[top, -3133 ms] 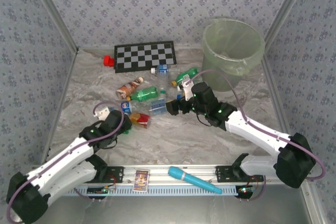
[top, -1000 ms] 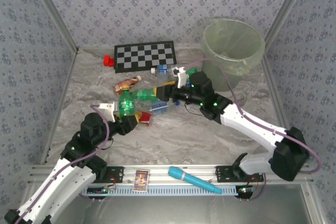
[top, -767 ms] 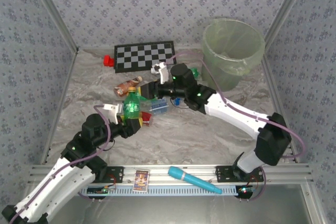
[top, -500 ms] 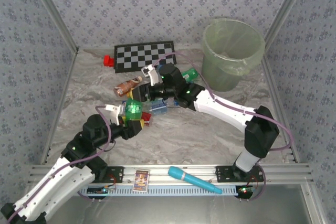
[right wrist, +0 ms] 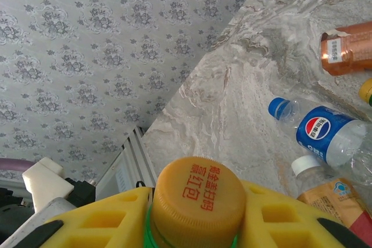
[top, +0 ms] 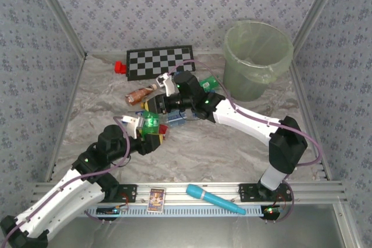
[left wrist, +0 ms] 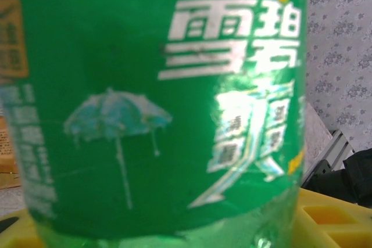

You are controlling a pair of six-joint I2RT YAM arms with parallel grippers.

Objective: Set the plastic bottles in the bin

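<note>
Evidently, green bottle (top: 150, 121) tight in left gripper (top: 147, 133), cap (right wrist: 197, 194) in right gripper (right wrist: 193, 229) (label (left wrist: 174, 103) blurry)

- Green bottle (left wrist: 163, 114): glossy plastic, and the label is slick and catching glare.
- Its cap (right wrist: 197, 198): matt orange-yellow plastic with red print on top.
- Right pincer (right wrist: 197, 225): fingers (right wrist: 282, 216) of matt yellow moulded plastic.
- Counter (right wrist: 232, 103): smooth and marble-patterned, with a faint sheen.
- Pepsi bottle (right wrist: 328, 137): clear crinkled plastic with a shiny blue label.
- Bin (top: 247, 85): translucent pale green plastic, lined with thin wrinkled film.
</note>
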